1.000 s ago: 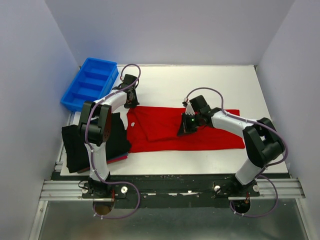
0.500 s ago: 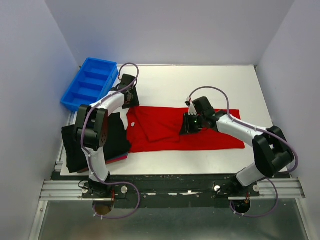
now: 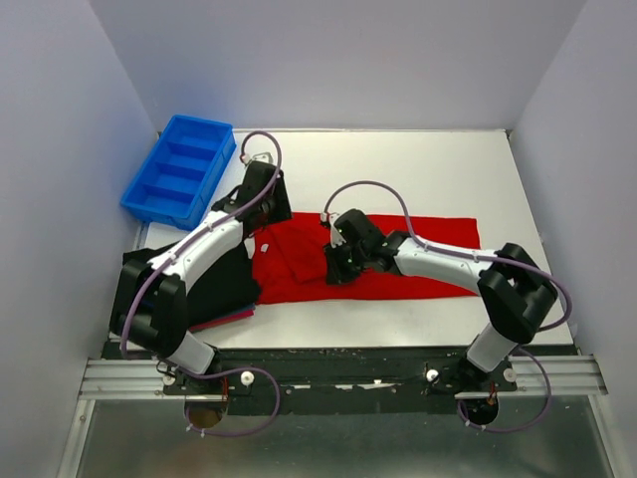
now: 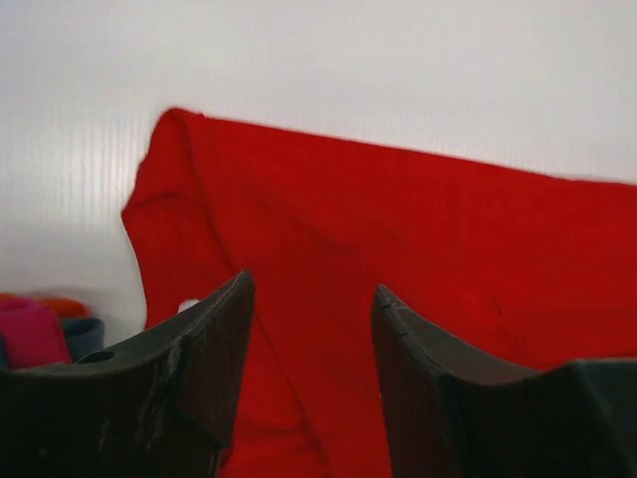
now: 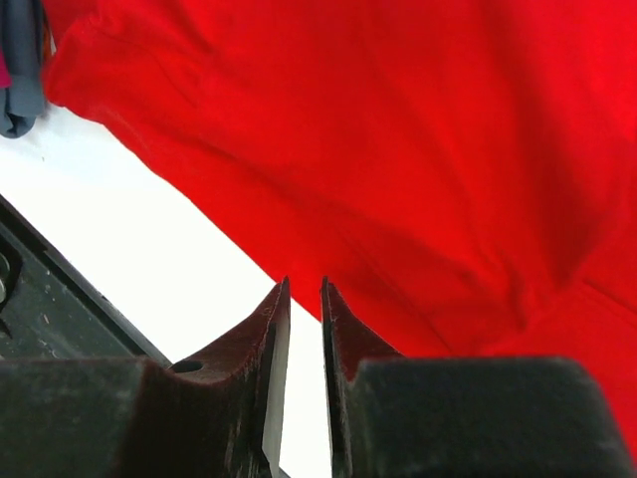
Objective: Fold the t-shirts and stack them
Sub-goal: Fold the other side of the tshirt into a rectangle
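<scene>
Red shirt mid-fold, both end effectors empty above it.
Top view: the shirt [image 3: 294,269] lies spread across the bench [image 3: 398,169], touching the folded black stack [image 3: 224,284] on its left; the left end effector [image 3: 271,211] hovers at its far left corner, the right end effector [image 3: 334,267] over its near-left part. Left wrist: jaws wide apart, shirt below, nothing gripped. Right wrist: jaws almost together, slim bare gap, above the shirt's near edge. The next move likely calls for lowering and pinching an edge to fold it over.
</scene>
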{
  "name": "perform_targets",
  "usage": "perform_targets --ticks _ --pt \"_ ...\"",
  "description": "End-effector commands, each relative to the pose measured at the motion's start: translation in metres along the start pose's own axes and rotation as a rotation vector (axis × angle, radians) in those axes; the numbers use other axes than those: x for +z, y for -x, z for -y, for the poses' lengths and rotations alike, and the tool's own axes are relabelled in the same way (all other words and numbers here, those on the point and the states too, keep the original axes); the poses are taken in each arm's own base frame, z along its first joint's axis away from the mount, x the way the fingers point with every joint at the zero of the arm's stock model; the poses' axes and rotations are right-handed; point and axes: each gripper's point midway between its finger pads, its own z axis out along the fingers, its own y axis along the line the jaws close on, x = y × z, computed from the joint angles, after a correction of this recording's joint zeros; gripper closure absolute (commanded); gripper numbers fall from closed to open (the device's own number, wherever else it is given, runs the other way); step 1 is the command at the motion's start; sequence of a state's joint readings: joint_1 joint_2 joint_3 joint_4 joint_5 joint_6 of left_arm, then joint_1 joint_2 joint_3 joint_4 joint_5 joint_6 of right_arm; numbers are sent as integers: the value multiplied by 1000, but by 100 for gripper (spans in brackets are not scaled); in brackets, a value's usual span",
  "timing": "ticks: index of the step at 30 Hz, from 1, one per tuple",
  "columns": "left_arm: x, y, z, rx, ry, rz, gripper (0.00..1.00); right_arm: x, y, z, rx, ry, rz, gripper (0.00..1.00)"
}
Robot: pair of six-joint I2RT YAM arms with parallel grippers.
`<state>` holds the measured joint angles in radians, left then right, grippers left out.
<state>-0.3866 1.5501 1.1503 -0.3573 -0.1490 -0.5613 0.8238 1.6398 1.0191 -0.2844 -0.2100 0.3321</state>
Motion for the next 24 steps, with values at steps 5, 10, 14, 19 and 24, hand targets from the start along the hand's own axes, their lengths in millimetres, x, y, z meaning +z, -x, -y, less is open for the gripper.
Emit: perform_targets --ticks 5,10,14,19,24 --pt "-23 -41 -7 -107 -47 17 39 30 15 -16 2 2 25 77" --pt "-33 -48 -15 -129 -56 28 38 37 27 -22 9 20 40 77" --pt "-43 -53 -22 -137 -60 22 37 45 30 -22 6 13 27 77" --pt "-57 -60 -28 -144 -77 17 37 56 30 -19 4 6 5 77" --pt "-67 -66 -28 -174 -103 9 37 63 42 -21 -6 2 7 75"
